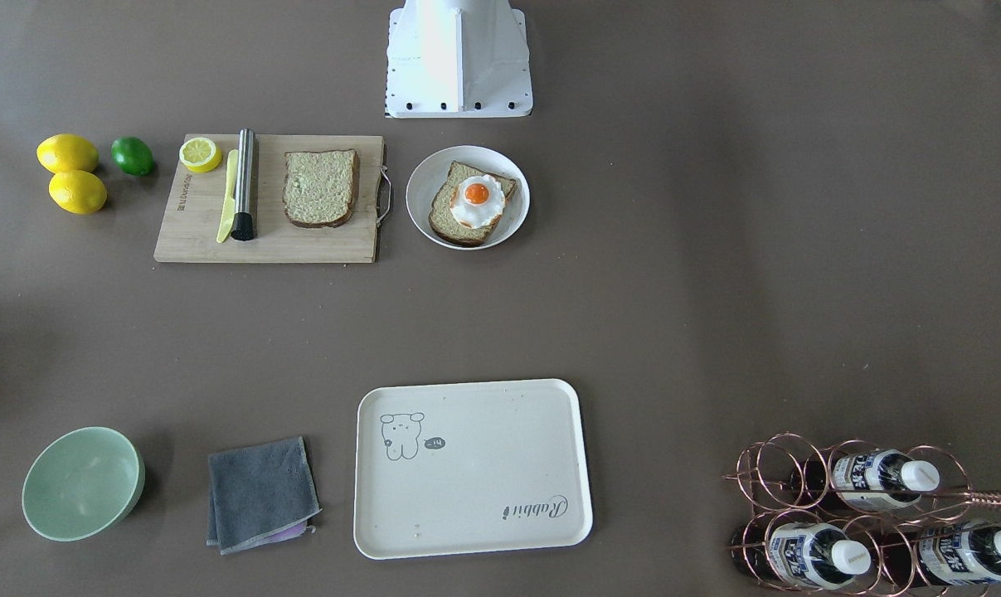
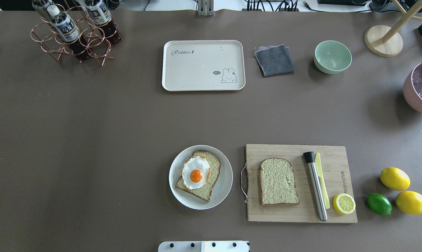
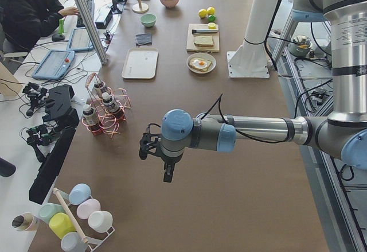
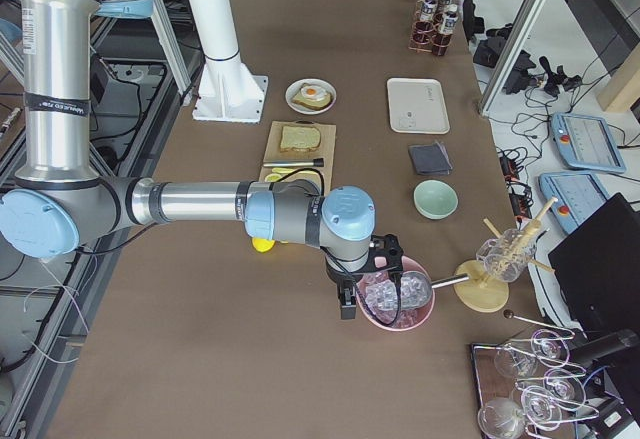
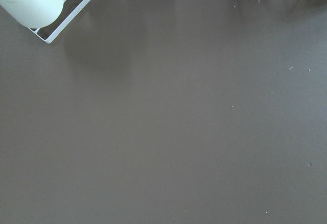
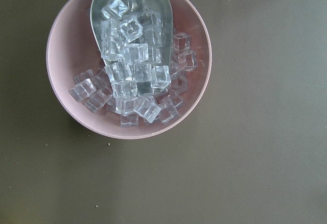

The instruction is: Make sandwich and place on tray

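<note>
Though just beside tray (image 2: 197, 66), cloth (image 2: 274, 60) apart

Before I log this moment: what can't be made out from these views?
- The left gripper shows only in the exterior left view, and it is small there. I cannot tell whether the jaws are open or shut.
- The right gripper shows only in the exterior right view, so the same doubt applies.
- The pink bowl is cut off by the right edge of the overhead view.
- The purple thing is mostly covered by the grey cloth.
- The bottle labels are too small to read.
</note>
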